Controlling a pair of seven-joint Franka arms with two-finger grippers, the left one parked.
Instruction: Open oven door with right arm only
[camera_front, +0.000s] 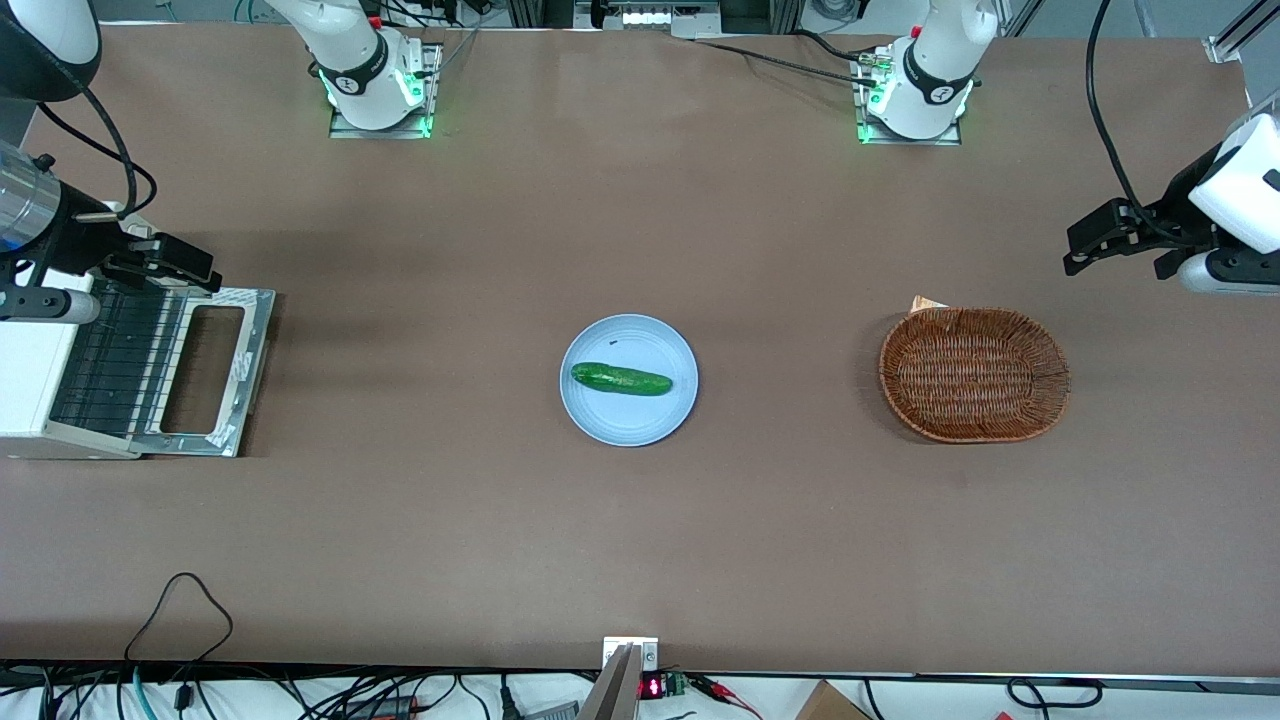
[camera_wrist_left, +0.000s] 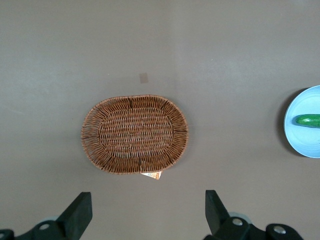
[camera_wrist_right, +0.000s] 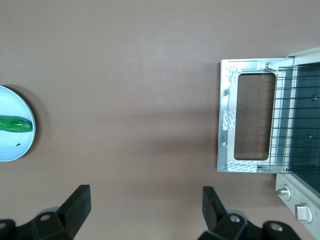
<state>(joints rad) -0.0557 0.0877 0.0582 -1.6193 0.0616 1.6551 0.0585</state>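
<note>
At the working arm's end of the table, the oven door (camera_front: 205, 370) is folded down flat on the tabletop in front of the white toaster oven (camera_front: 30, 385), wire rack (camera_front: 115, 365) exposed. Right arm (camera_front: 40, 215) is above the oven with its gripper (camera_wrist_right: 145, 212) raised over bare table (camera_front: 640, 540), clear of the door, fingers (camera_wrist_right: 75, 205) spread wide and holding nothing. Mid-table, a blue plate (camera_front: 628, 415) carries a cucumber (camera_front: 621, 379); a wicker basket (camera_front: 974, 374) lies toward the parked arm's end.
</note>
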